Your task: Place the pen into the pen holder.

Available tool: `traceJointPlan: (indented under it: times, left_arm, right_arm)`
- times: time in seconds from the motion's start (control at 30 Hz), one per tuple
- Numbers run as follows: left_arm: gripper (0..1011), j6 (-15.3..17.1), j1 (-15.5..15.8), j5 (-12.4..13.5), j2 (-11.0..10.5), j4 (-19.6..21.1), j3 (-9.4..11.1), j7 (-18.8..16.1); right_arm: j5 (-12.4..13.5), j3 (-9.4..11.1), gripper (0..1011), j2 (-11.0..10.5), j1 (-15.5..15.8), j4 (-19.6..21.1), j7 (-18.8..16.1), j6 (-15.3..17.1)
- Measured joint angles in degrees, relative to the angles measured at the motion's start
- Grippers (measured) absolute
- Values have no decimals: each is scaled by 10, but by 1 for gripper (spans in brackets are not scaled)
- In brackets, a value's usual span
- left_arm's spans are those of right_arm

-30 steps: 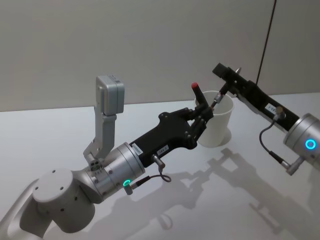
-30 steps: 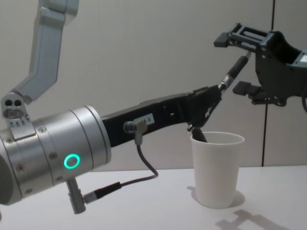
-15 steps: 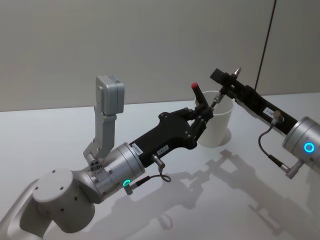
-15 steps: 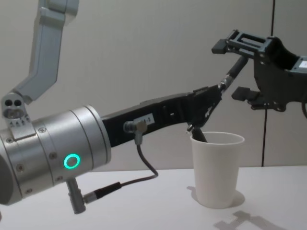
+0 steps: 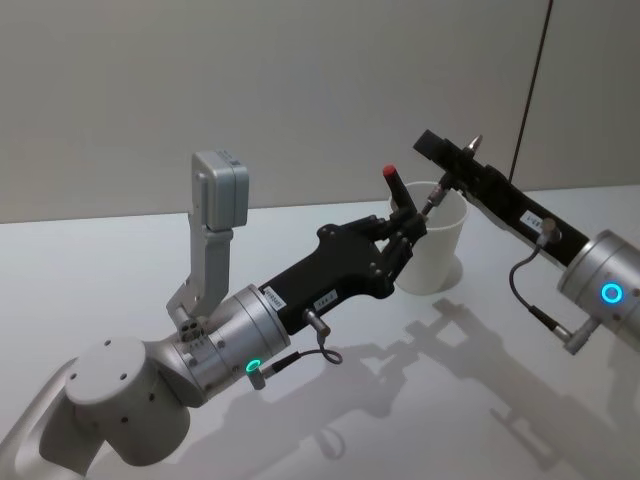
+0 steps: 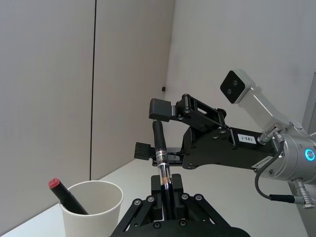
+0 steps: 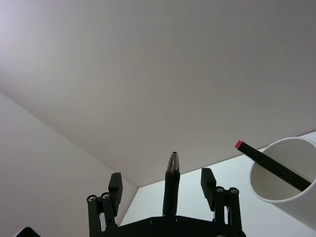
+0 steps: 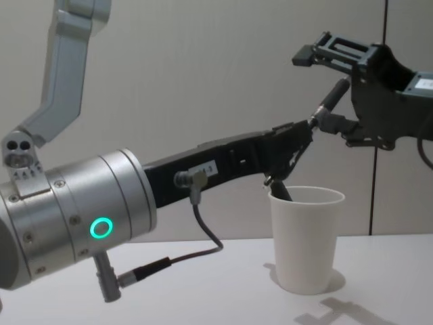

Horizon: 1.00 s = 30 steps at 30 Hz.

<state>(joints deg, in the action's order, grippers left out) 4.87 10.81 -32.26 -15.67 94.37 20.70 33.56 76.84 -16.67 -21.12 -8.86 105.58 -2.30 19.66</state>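
pen (image 8: 329, 103) (tilted) clamped in left gripper (image 8: 298, 139).

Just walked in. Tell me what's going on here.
The left gripper holds a black pen above the white paper cup that serves as the pen holder. The right gripper reaches in from the other side with its fingers open around the pen's far end, not yet closed on it. Another pen with a red end already leans inside the cup. The held pen is not yet in the cup.
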Motion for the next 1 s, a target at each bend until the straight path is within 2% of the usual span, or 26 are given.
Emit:
traceJointPlan:
  times: [0.4,0.7,0.83,0.93,0.97,1.0]
  left_arm:
    - [128,0,0,0,0,0,0,0]
    - [129,0,0,0,0,0,0,0]
    - [129,0,0,0,0,0,0,0]
    - [129,0,0,0,0,0,0,0]
    - [129,0,0,0,0,0,0,0]
    - [129,0,0,0,0,0,0,0]
  right_arm:
    - [0,-6,1000,1,-5,-3,-3,-4]
    - [0,-8,797,1,-7,-4,-4,-5]
    - [0,-9,652,1,-8,-4,-4,-6]
    - [0,-9,591,1,-8,-4,-4,-6]
    - [0,-9,522,1,-8,-4,-4,-6]
    - [0,-9,504,1,-8,-5,-4,-6]
